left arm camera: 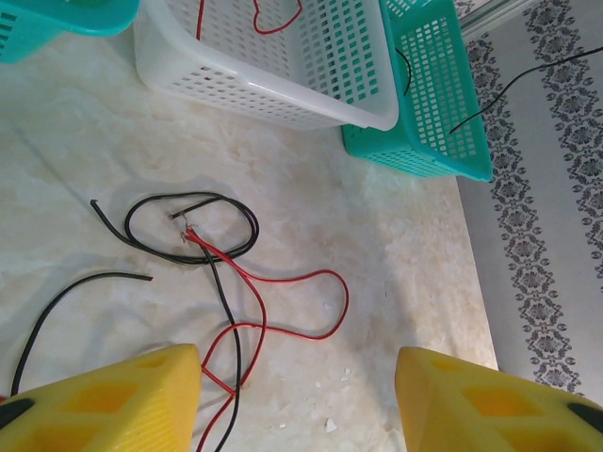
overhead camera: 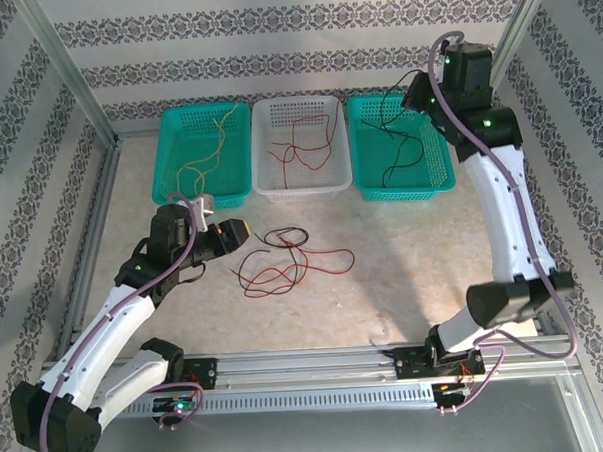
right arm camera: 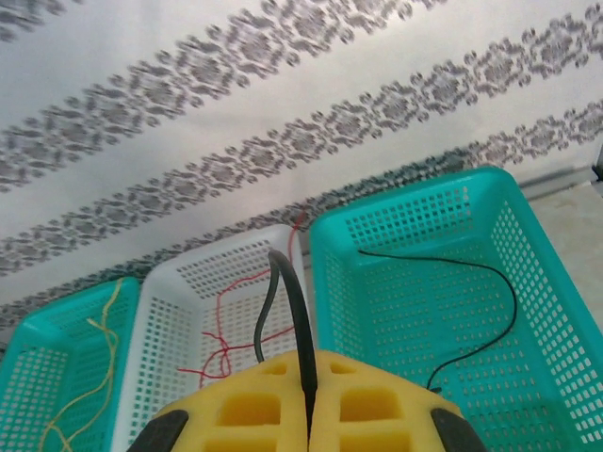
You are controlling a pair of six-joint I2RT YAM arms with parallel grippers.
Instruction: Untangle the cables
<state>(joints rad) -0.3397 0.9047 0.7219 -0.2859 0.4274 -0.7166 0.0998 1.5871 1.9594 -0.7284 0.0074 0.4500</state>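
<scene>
Middle of the table [overhead camera: 414, 271]: tangled cables [overhead camera: 288, 262], red and black strands looped across one another; in the left wrist view [left arm camera: 226, 273] a black ring lies above a red loop.
Left jaws: released, the yellow fingers [left arm camera: 104, 400] well apart and gripping nothing, well above the table just left of the tangle.
Right jaws: clenched on a held black cable [right arm camera: 300, 348], at the upper right of the overhead frame, above the right teal basket [overhead camera: 405, 193].
Right teal basket contents: a loose black cable [right arm camera: 471, 267] curves across its floor.
White basket [overhead camera: 302, 191]: red cables [overhead camera: 303, 146] lie inside, at top centre.
Left teal basket [overhead camera: 202, 202]: yellow cables [overhead camera: 208, 150] lie inside, at top left.
</scene>
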